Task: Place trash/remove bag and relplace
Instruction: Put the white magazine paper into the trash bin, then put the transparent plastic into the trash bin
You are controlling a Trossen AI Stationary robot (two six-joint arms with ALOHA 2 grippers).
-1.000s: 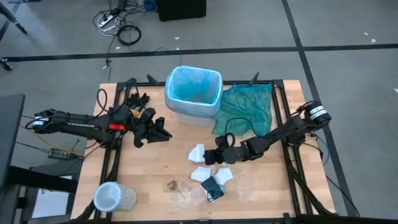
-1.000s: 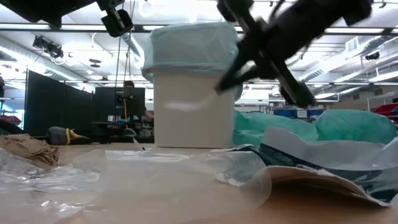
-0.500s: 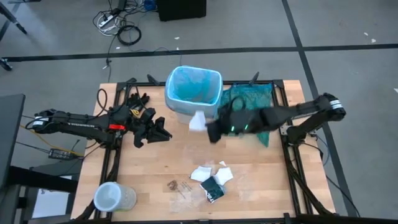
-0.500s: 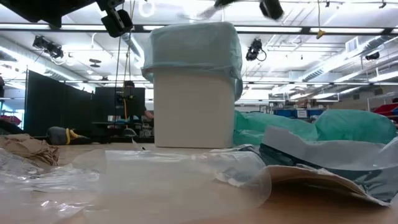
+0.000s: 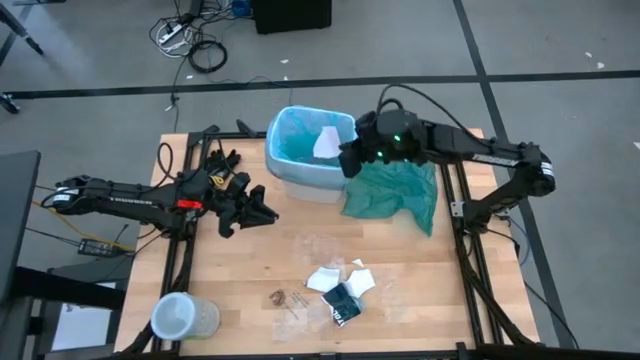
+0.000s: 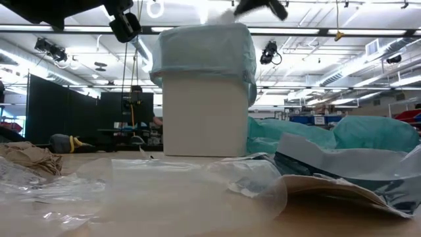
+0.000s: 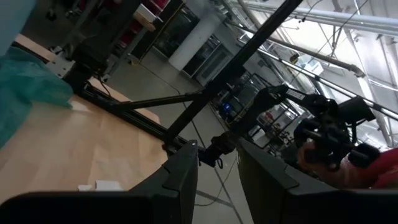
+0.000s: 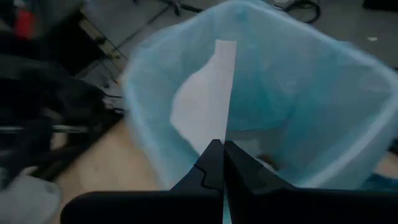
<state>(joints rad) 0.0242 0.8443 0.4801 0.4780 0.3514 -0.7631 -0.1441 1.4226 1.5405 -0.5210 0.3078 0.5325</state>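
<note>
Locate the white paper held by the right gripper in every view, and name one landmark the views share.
High view: white paper over the bin's opening, at the right gripper.
Low view: a pale blur just above the bin's rim.
Left wrist view: not in it.
Right wrist view: paper hanging from the shut fingertips, over the liner.
Shared landmark: the blue-lined bin.

The right end effector [image 5: 343, 158] holds white paper [image 5: 327, 143] above the bag [image 5: 296, 152] lining the bin.
</note>
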